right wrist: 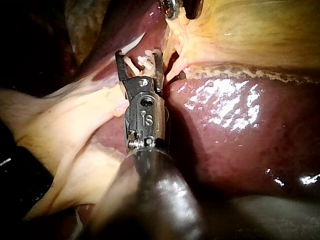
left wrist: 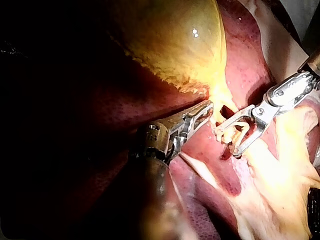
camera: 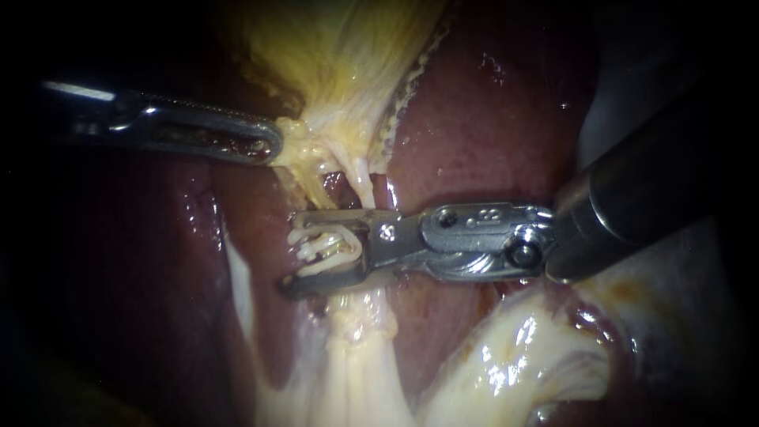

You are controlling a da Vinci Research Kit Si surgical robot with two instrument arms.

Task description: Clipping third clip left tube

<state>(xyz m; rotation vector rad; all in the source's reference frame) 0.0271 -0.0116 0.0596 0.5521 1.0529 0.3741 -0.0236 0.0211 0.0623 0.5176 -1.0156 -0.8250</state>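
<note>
A pale tube (camera: 361, 180) runs down from the yellow gallbladder (camera: 340, 55) over the dark red liver (camera: 474, 134). My right instrument (camera: 291, 251) comes in from the right with its jaws open in front of the tube. White clip bands (camera: 326, 245) sit on the tube in the gap between them. My left instrument (camera: 271, 149) is shut on the gallbladder's lower end and holds it to the left. The left wrist view shows the left instrument (left wrist: 206, 109) at the gallbladder (left wrist: 170, 40), and the right instrument (left wrist: 227, 141) in front of the tube. The right instrument (right wrist: 138, 56) appears the same way in its own view.
Pale fatty tissue (camera: 514, 356) lies below and to the right of the tube. Liver (right wrist: 240, 130) flanks the right instrument's shaft. The left instrument's tip (right wrist: 172, 7) lies just beyond the right jaws.
</note>
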